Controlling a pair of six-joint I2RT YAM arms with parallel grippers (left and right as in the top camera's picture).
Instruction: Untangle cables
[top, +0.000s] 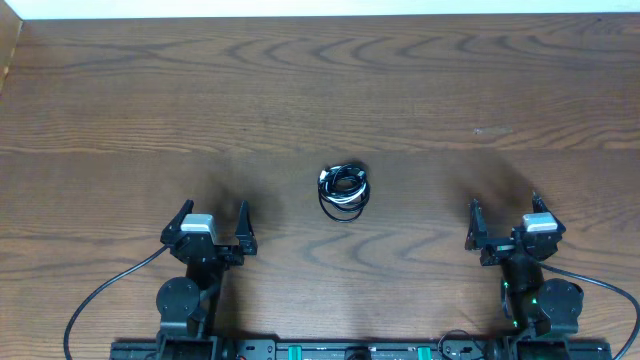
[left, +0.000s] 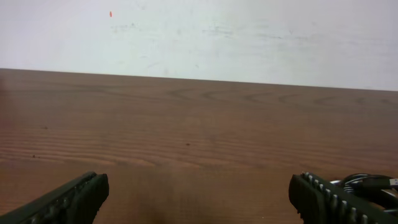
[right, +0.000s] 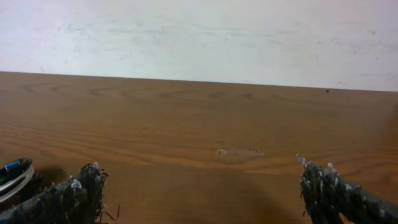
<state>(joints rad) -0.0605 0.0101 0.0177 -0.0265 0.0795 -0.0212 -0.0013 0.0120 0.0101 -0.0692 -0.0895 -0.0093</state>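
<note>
Both sets of jaws are wide apart and hold nothing; the left gripper (top: 214, 212) and the right gripper (top: 505, 214) sit near the front of the table (top: 300, 80); the cables (top: 343, 190) lie in one small bundle between them, touching neither. The untangling looks not yet begun; next, I think, one gripper must reach in and pinch a loop while the other pins the bundle.

Dark wood-grain table (top: 320, 90). One small tangled bundle of cables (top: 343, 190), black with some white, lies flat on it. Pale scuff (top: 490, 130) in the wood, right of the bundle, farther back.
</note>
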